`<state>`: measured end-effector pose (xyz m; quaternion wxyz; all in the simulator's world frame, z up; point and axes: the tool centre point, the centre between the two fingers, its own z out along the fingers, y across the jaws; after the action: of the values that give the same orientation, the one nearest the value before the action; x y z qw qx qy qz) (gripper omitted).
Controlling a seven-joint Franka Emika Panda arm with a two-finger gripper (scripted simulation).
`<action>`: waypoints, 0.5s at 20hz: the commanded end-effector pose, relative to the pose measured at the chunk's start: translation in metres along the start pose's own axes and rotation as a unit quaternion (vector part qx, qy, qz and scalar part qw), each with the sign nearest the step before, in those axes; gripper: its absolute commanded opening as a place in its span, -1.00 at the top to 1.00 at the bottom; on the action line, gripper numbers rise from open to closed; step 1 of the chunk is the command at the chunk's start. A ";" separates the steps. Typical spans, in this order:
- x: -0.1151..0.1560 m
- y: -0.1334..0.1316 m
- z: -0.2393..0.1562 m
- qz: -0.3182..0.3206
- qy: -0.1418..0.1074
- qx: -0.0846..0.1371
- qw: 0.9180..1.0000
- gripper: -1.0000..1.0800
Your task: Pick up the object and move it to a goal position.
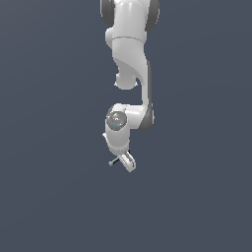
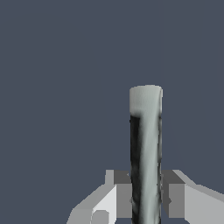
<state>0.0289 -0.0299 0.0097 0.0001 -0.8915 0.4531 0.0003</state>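
While one arm hangs over the plain floor, its gripper clamps one rod.

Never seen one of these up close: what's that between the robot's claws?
A thin pale grey rod with a dark streak stands between the gripper fingers, which press both its sides. Its lower end runs out of the wrist view, so that stays unseen.

The arm consists of smooth, rounded white housings with dark grey bands at the joints. One joint carries a grey circular cap. The gripper has blocky white fingers with grey inner faces.
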 end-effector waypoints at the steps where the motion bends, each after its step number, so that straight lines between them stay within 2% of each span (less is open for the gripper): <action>1: 0.001 0.000 -0.001 0.000 0.000 0.000 1.000 1.00; 10: 0.028 0.008 -0.039 0.000 0.000 0.000 1.000 1.00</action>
<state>0.0361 -0.0505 0.0389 -0.0002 -0.8916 0.4529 0.0008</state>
